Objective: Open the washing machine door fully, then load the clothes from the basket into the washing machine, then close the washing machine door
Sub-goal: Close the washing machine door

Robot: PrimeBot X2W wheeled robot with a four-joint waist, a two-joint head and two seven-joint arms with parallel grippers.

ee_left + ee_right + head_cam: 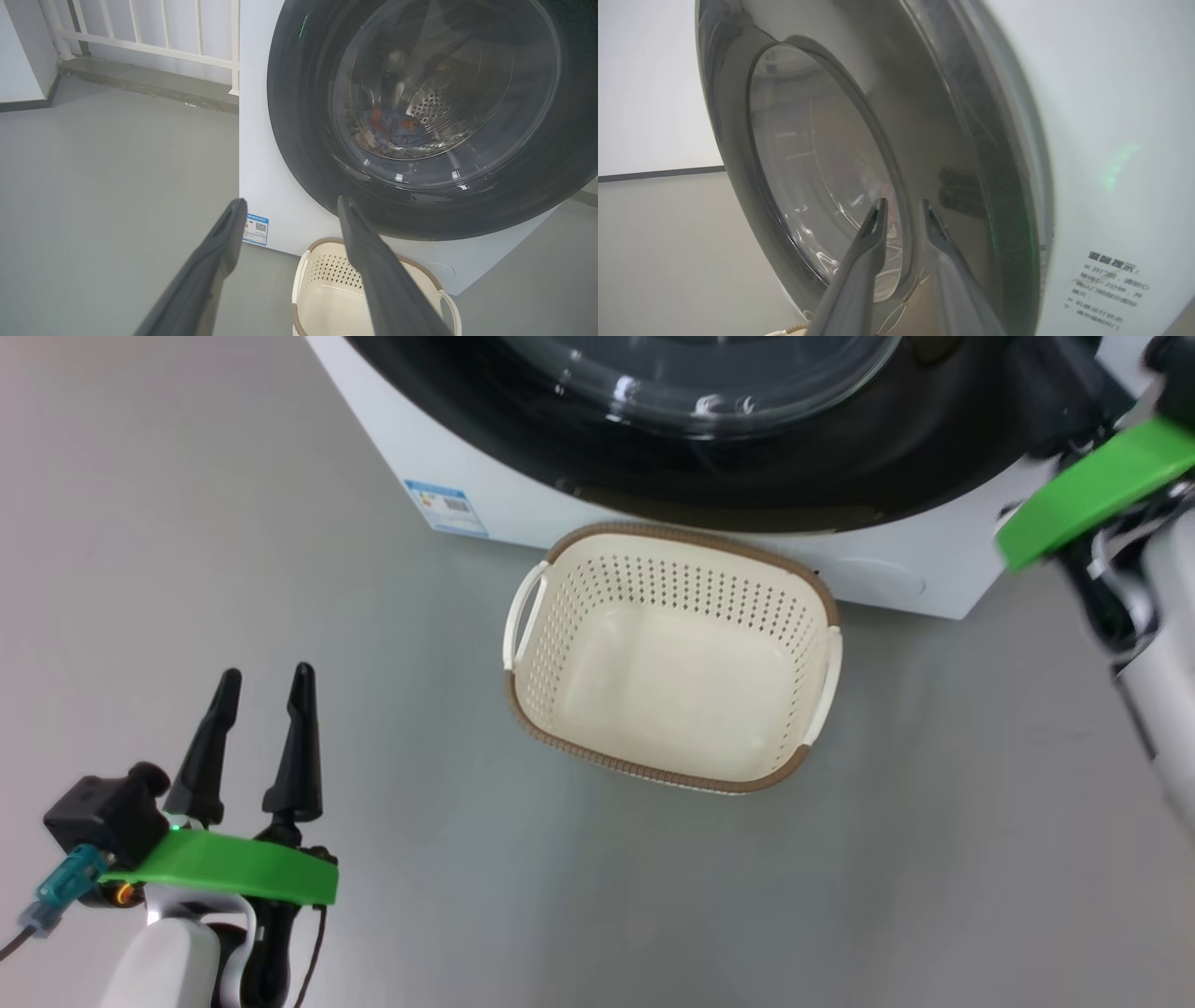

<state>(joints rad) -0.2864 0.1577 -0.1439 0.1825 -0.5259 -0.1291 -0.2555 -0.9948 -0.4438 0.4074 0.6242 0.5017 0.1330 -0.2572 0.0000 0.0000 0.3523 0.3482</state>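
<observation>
The grey floor spreads wide and plain, and on it stands the washing machine, a big white box seen from the front. The washing machine door takes up most of that front, its glossy black ring lying against the white panel, so from here it looks shut. In its middle the glass window bulges out, and through it the steel drum shows. On the floor just in front of the machine, below the door, sits the basket, cream with a brown rim and a handle at each side, its pale bottom in plain sight. The clothes lie low in the drum behind the glass, a small heap of blue with orange spots. The left gripper hangs over the floor well to the left of the basket, its two dark fingers spread wide apart with nothing between them. The right gripper is up by the door, fingers pointing along the black ring beside the window, parted by a narrow gap and holding nothing; whether they touch the door I cannot tell. A small blue label sticker sits low at the machine's front corner.
</observation>
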